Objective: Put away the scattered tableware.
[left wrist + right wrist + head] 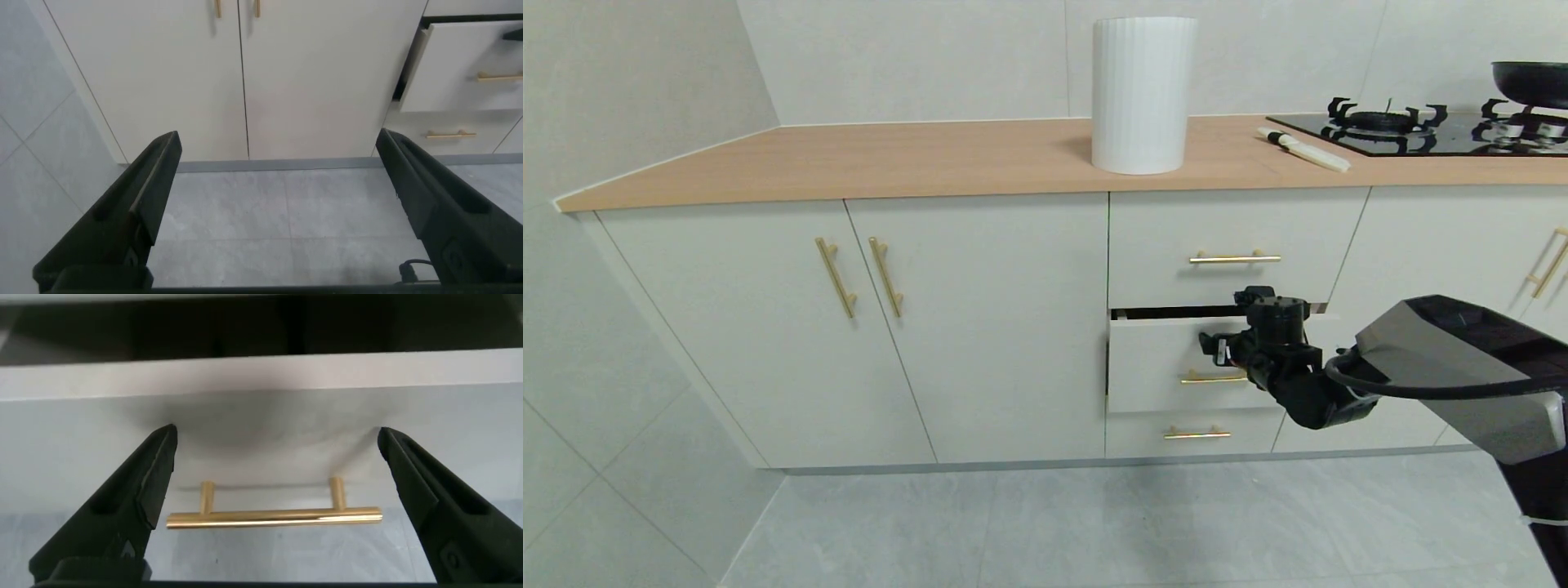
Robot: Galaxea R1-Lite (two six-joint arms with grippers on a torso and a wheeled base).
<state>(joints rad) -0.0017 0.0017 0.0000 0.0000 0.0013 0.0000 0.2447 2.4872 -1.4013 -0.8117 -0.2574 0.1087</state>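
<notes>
Jaws of the right gripper (276, 437) stood wide apart and empty, facing the front of the middle drawer (1152, 359), with its brass handle (274, 515) lying level between the two fingers but touched by neither. The drawer stood part-way out of the cabinet, a dark slot showing above its front panel.

The left gripper (278, 139) hung low and well off to the side, its jaws likewise spread wide and holding nothing, pointed over the tiled floor (278, 212) towards the foot of the cabinet doors (327, 73).

The task's tableware, a pale utensil (1303, 149) that appeared to be a knife, lay flat on the wooden countertop (890, 159), just beside the hob (1413, 135) and well apart from both grippers. A tall white ribbed canister (1143, 94) stood near it on the counter, and a dark pan (1531, 82) sat on the far burner.

The step in hand looked to be the drawer, not the utensil. The slot seemed too narrow to take the knife, and the drawer would probably be pushed shut. The risk lay in the push: the handle sat low in the wrist view, and fingers closing at the wrong height could pinch the panel or shut on air. A pull off the drawer's line could also let the smooth bar slip free.
</notes>
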